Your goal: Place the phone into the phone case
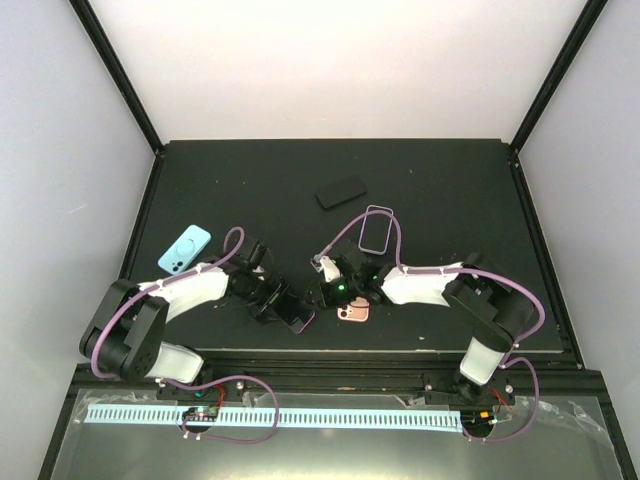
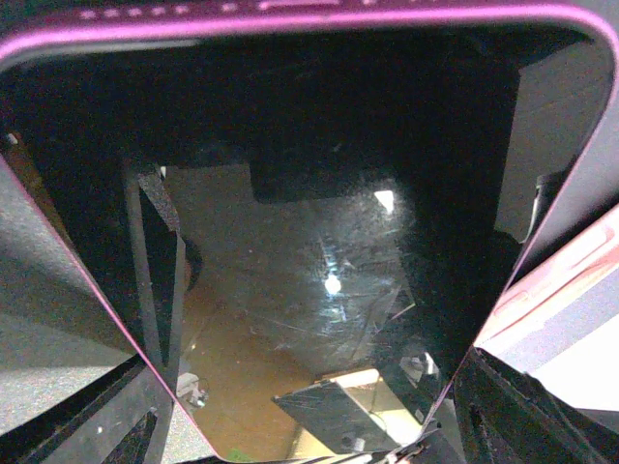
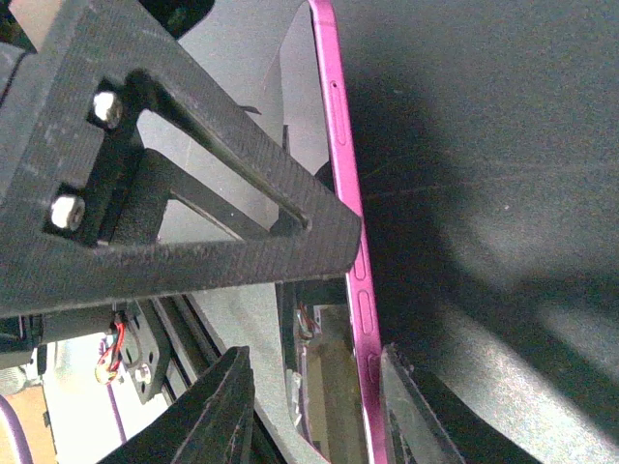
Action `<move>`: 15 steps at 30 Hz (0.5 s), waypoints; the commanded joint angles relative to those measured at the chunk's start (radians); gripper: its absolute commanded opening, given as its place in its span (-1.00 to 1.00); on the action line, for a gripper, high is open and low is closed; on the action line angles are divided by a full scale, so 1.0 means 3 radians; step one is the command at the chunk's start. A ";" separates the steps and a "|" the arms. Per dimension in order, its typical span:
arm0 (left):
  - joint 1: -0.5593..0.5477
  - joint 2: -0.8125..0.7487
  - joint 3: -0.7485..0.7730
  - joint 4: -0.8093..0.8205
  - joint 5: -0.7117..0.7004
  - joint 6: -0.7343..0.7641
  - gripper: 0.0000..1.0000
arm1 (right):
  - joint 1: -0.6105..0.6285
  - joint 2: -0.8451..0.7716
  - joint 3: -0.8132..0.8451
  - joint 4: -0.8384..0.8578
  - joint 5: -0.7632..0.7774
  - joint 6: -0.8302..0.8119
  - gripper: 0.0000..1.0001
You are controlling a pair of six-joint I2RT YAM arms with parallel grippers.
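Close to the near edge of the table (image 1: 440,180), the magenta-edged phone (image 2: 319,271) is held across its width by the left claw (image 1: 288,307), its jaws spread wide. Just to the right a pink case (image 1: 353,314) is seen beneath the right claw (image 1: 338,290), whose jaws are set narrow on either side of the phone's magenta edge; whether anything is gripped there cannot be told. Farther back and well apart, a blue case (image 1: 184,249) is noted at left, a clear case (image 1: 376,230) with bare table showing through it at centre, and a black phone (image 1: 341,191) beyond that, with open room toward the far edge.
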 commanded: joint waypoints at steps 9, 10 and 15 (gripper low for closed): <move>-0.0052 0.0000 -0.0159 0.0044 0.0074 0.0150 0.44 | 0.0043 0.0191 0.0177 -0.0122 0.0077 0.0000 -0.35; -0.0054 -0.0008 -0.0165 0.0047 0.0071 0.0147 0.44 | 0.0043 0.0199 0.0180 -0.0121 0.0072 0.0000 -0.42; -0.0054 -0.0033 -0.0163 0.0024 0.0058 0.0186 0.45 | 0.0043 0.0207 0.0152 -0.0038 0.0030 0.0018 -0.75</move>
